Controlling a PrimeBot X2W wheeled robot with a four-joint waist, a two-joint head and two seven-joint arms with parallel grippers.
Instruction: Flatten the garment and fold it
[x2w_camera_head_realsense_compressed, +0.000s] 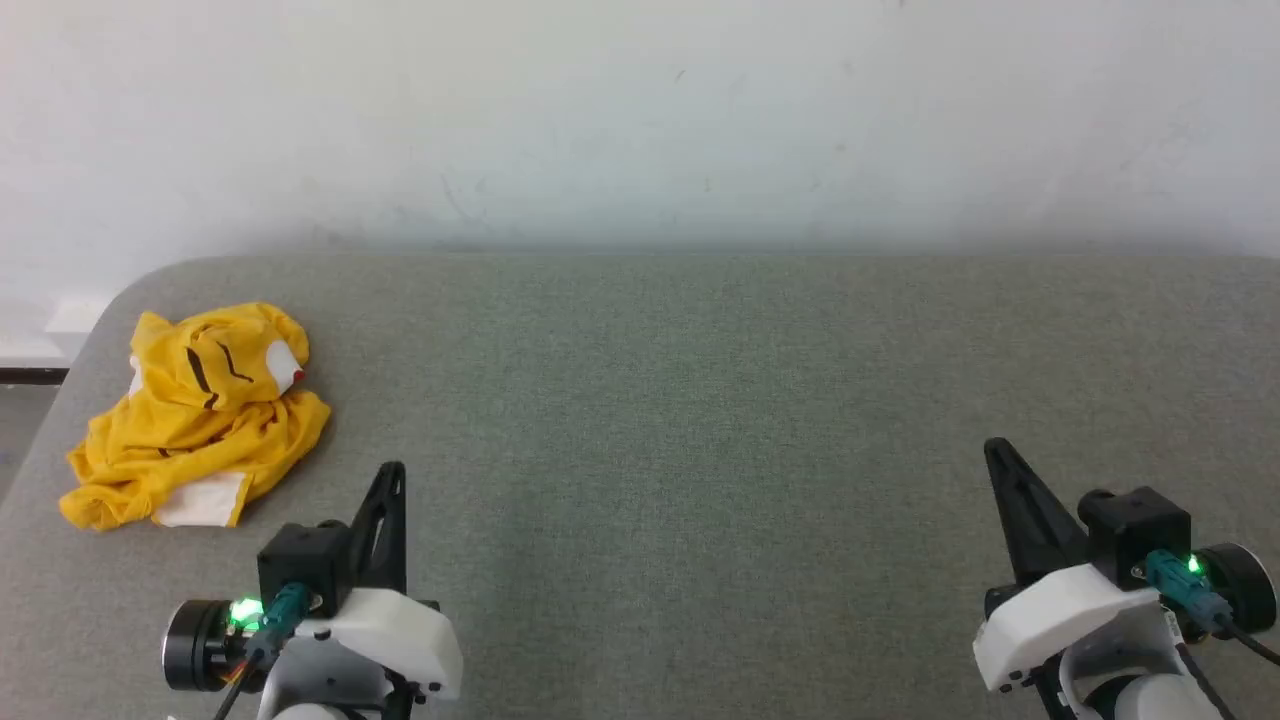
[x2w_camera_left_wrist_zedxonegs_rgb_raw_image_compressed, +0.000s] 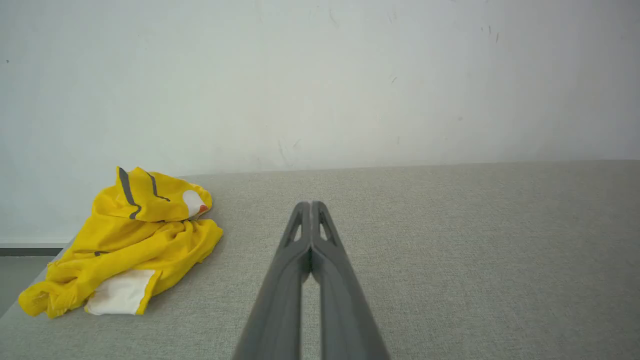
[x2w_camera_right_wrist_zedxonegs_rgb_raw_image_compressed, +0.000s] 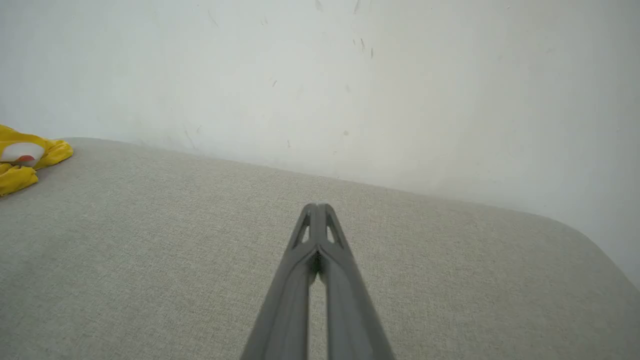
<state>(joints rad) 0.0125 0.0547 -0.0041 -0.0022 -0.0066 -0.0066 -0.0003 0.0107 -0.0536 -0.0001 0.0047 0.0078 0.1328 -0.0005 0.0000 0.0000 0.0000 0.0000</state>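
A yellow T-shirt (x2w_camera_head_realsense_compressed: 195, 420) lies crumpled at the far left corner of the grey table (x2w_camera_head_realsense_compressed: 700, 400), untouched. Both the left gripper (x2w_camera_head_realsense_compressed: 393, 475) and right gripper (x2w_camera_head_realsense_compressed: 995, 450) hover empty, fingers pressed together; flattening and folding remain ahead.

Garment (x2w_camera_head_realsense_compressed: 200, 420): soft crumpled yellow cloth. Table (x2w_camera_head_realsense_compressed: 700, 400): matt grey woven fabric. Fingers (x2w_camera_left_wrist_zedxonegs_rgb_raw_image_compressed: 311, 235): matt dark plastic.

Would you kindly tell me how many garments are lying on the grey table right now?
1: the yellow garment, crumpled in a heap at the far left corner of the table, ahead and to the left of the left pincer. Anything beneath the heap would be hidden.
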